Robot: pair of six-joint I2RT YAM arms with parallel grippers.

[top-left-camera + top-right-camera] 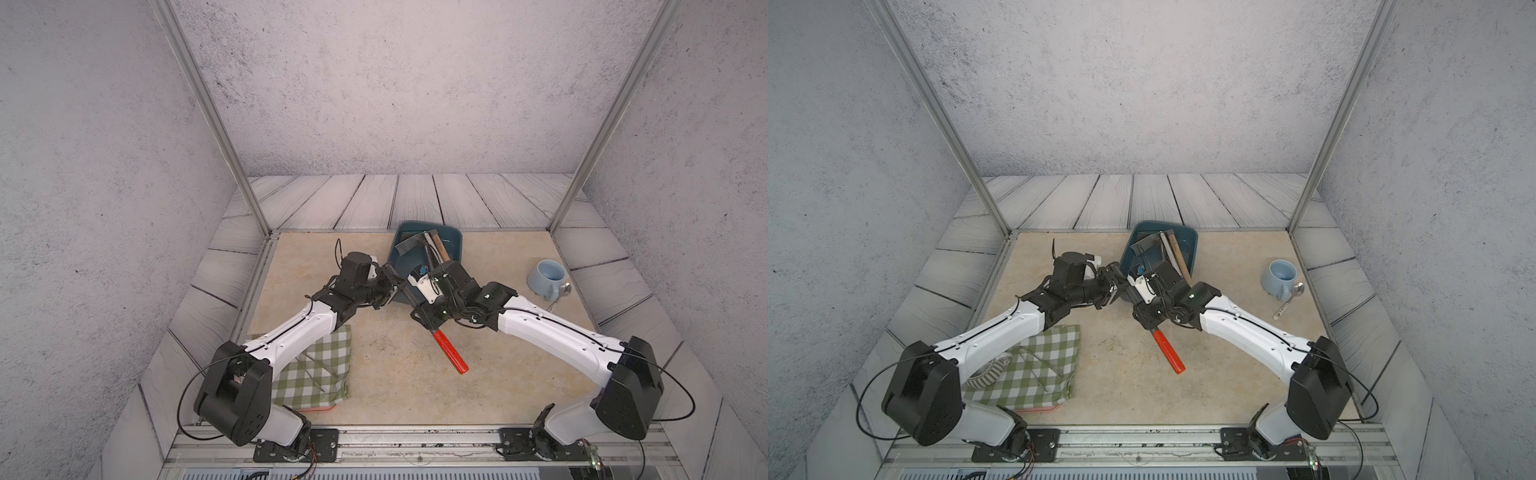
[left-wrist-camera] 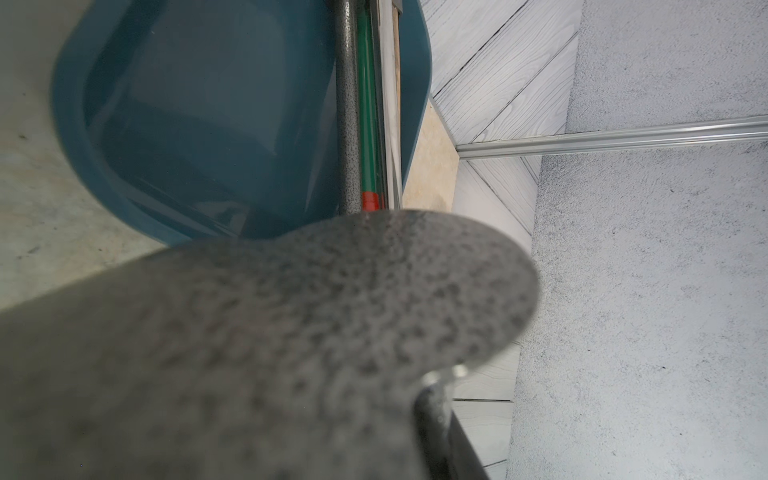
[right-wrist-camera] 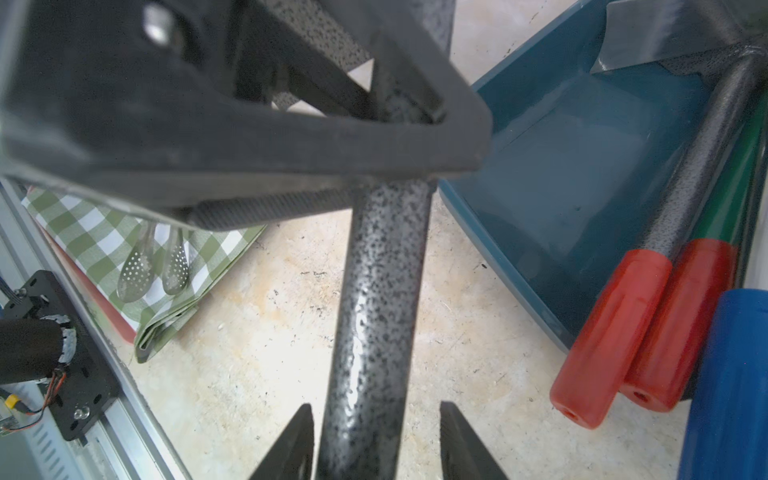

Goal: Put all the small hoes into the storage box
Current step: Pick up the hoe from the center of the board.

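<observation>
The left tool [image 1: 395,286] was clamped shut on the small hoe [image 3: 382,291], high on its speckled grey shaft just below the head. The right tool [image 3: 376,438] straddled the same shaft lower down. Its fingertips [image 3: 457,449] were parted, with a sliver of worktop showing between one tip and the metal.

The hoe's head was hidden beneath the two wrists in both top views. The left wrist view gave a blurred speckled plate, cut off by the frame. Whether the red grip [image 1: 451,353] touched the worktop could not be told.

The worktop [image 1: 519,374] was mottled beige, ringed by pale plank-print panels and speckled grey walls with aluminium posts. A green checked cloth [image 1: 320,365] lay near the left arm's base. A light blue mug [image 1: 546,276] stood well to the right with a spoon [image 1: 564,288] beside it.

The hoe was outside the storage box [image 1: 455,245], its long axis diagonal. The head pointed toward the box's near rim and the red grip toward the front of the worktop, slightly right. The box, at the far edge, held other long-handled tools [image 3: 681,199].
</observation>
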